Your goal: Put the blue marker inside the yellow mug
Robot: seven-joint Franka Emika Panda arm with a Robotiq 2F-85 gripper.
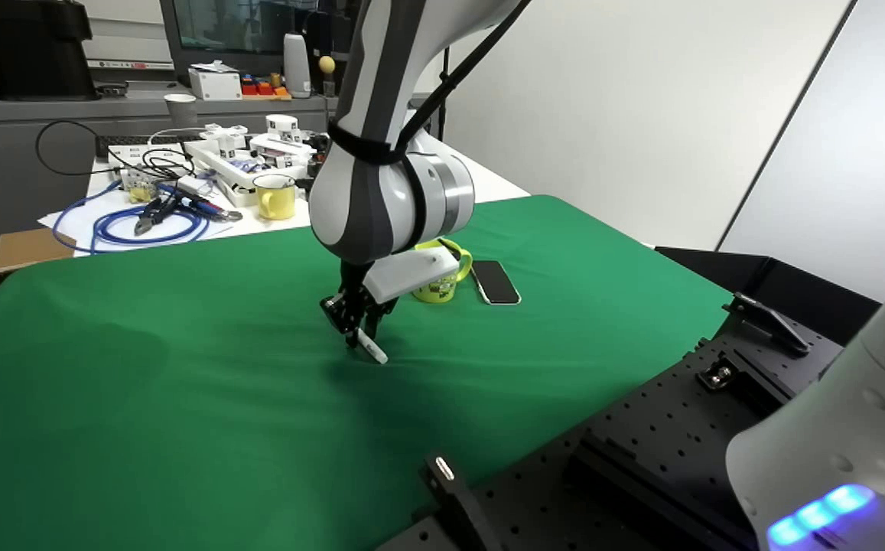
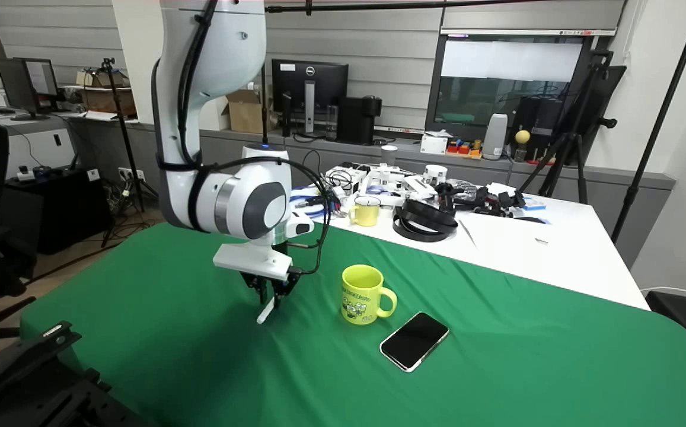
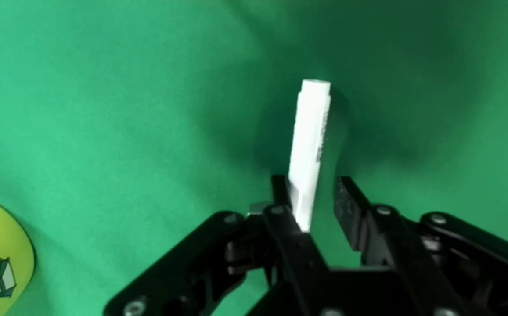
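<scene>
Likely grasp step: your hand (image 3: pixel 311 185) spread astride the marker (image 3: pixel 309 138). Next, pinch; lift mugward, toward the surface's far edge (image 1: pixel 205 254).

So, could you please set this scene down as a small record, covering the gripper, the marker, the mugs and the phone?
gripper: open, pointing down, straddling the blue marker, a gap visible on one side
blue marker: only its white section shows clearly; contact with the gripper unclear
yellow mug: upright on the green cloth, handle and side print showing
phone: flat on the cloth beside the mug
second yellow mug: on the white table beyond the cloth
status: marker not yet inside the mug
</scene>
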